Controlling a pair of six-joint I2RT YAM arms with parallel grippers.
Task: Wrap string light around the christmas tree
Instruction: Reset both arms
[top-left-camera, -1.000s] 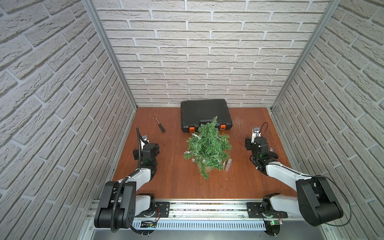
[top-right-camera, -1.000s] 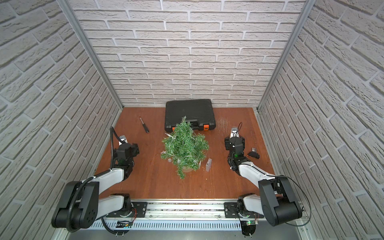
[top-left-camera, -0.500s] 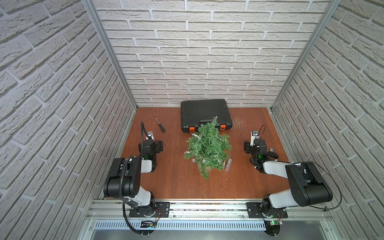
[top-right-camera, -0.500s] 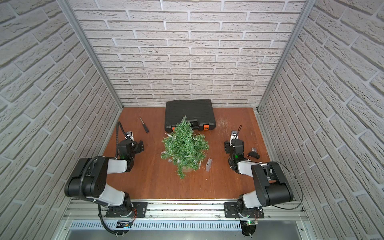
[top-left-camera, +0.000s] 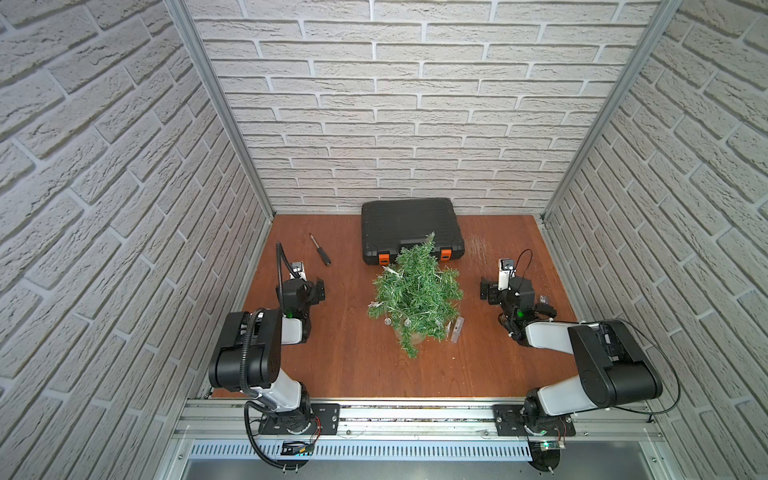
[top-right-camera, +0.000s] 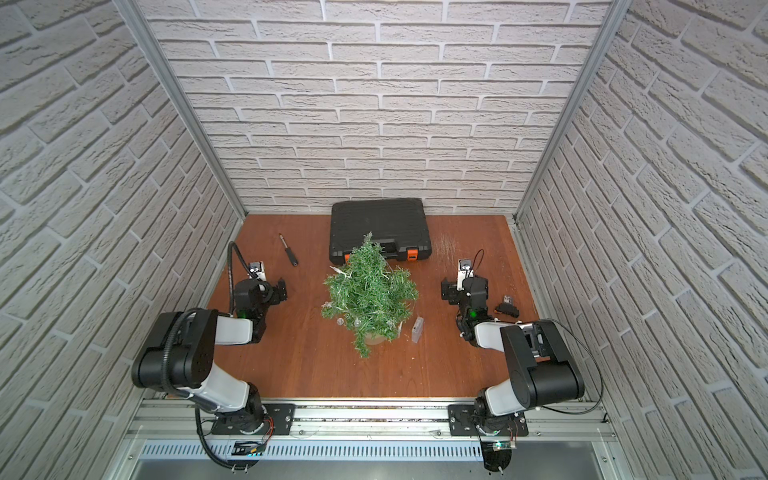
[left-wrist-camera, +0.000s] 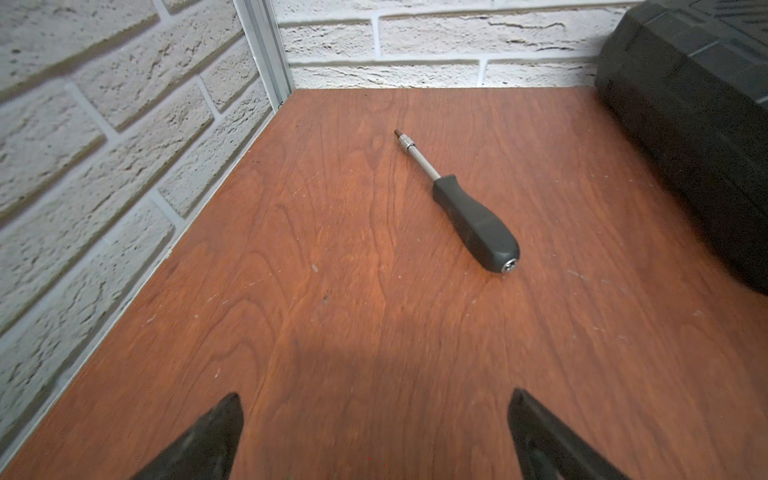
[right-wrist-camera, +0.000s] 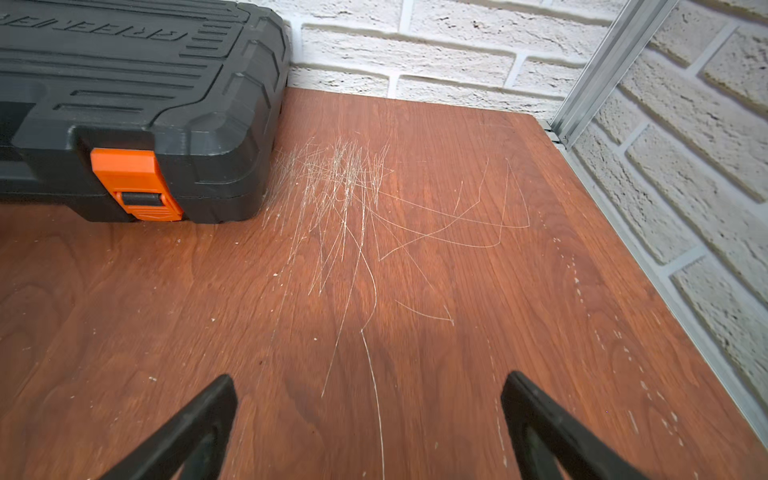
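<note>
Christmas tree (top-left-camera: 415, 299): green and bristly, at the middle of the table in both top views; its tip shows against the front edge of the black case.
Pot (top-right-camera: 374, 338): tan, mostly hidden under the lowest branches.
String light (top-left-camera: 375, 304): pale wire and clear ornaments draped over the branches, mostly on the tree's left side in the frame; 2 round bulbs hang low at the tree's lower left.
Battery box (top-right-camera: 417, 330): clear, rectangular, lying on the table just beside the pot, to the right of the tree in the frame.
Table (top-left-camera: 353, 365): reddish-brown wood, with a patch of pale scratches (right-wrist-camera: 340, 187) next to the case's corner.
Black case (top-left-camera: 409, 226): closed, with orange latches, against the back wall at the upper centre of the table.
Screwdriver (left-wrist-camera: 473, 220): black handle, metal shaft, lying flat left of the case in both top views.
Left jaws: spread wide with nothing between them, low over bare wood at the left of the table, well apart from the tree.
Right jaws: spread wide and empty, over the scratched wood at the right of the table, well apart from the tree.
Small black part (top-right-camera: 508, 308): on the table right of the right arm's wrist; too small to identify.
</note>
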